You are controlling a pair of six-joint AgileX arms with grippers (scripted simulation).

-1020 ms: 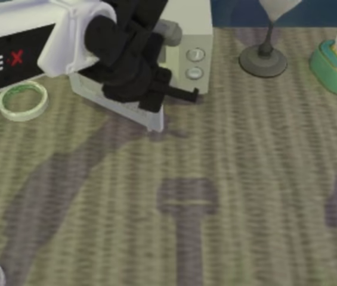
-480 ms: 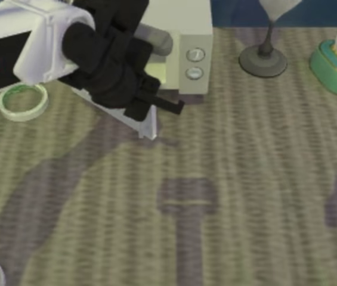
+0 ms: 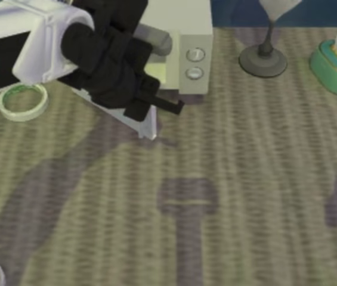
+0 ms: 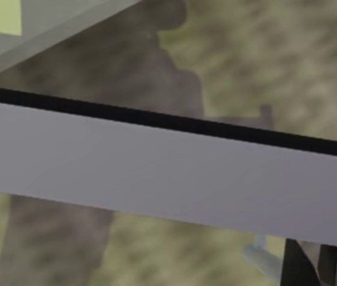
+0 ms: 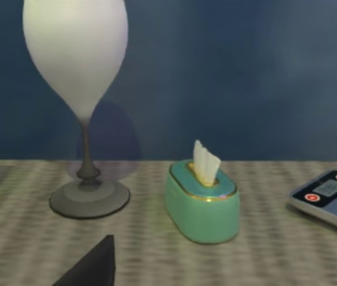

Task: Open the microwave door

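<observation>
Nothing shifted lately | left hand point(image 3: 171, 106) at microwave door point(image 3: 147, 124), grip can't tell | door swung well open, yellowish cavity showing, nearly done

Microwave point(image 3: 189, 24): pale grey-white, silver knobs, yellowish interior. Microwave door point(image 4: 168, 173): pale grey with black edge. Left gripper point(image 3: 171, 106): black, on a white arm. Tissue box point(image 5: 203, 205): mint green, gold rim. Tape roll point(image 3: 21, 100), upper left: pale green. Table point(image 3: 246, 179): olive woven mottling.

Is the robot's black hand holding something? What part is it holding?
It cannot be told for sure. The left gripper sits at the free edge of the swung-out microwave door, but its fingers are hidden.
</observation>
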